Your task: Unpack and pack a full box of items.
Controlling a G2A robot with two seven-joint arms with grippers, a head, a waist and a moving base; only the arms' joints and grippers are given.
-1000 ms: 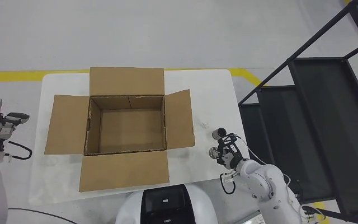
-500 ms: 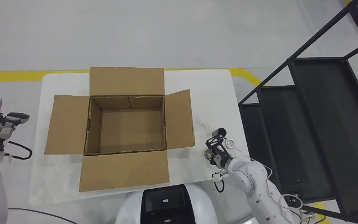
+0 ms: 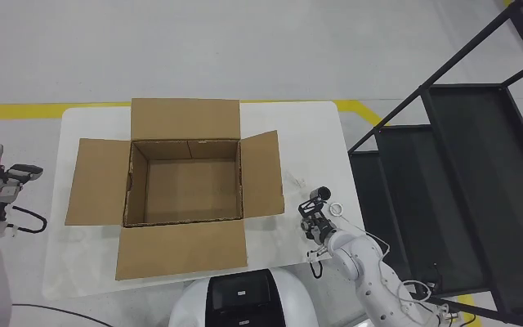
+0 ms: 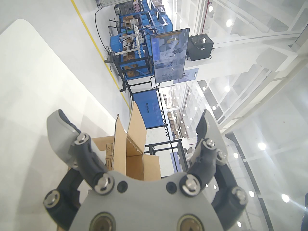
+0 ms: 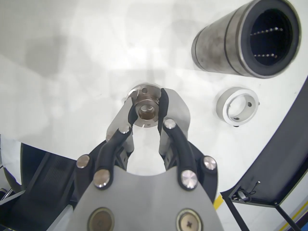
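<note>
The right gripper sits low over the white bench, near its right edge. Its jaws are slightly open around a small flanged steel bushing. Just beside it a silver metal collar ring lies flat, and a dark grey steel cylinder bearing stands on its end. The open brown cardboard box stands mid-bench with its flaps spread, left of these parts. The left gripper hangs off the bench's left side, its jaws released and wide apart.
</note>
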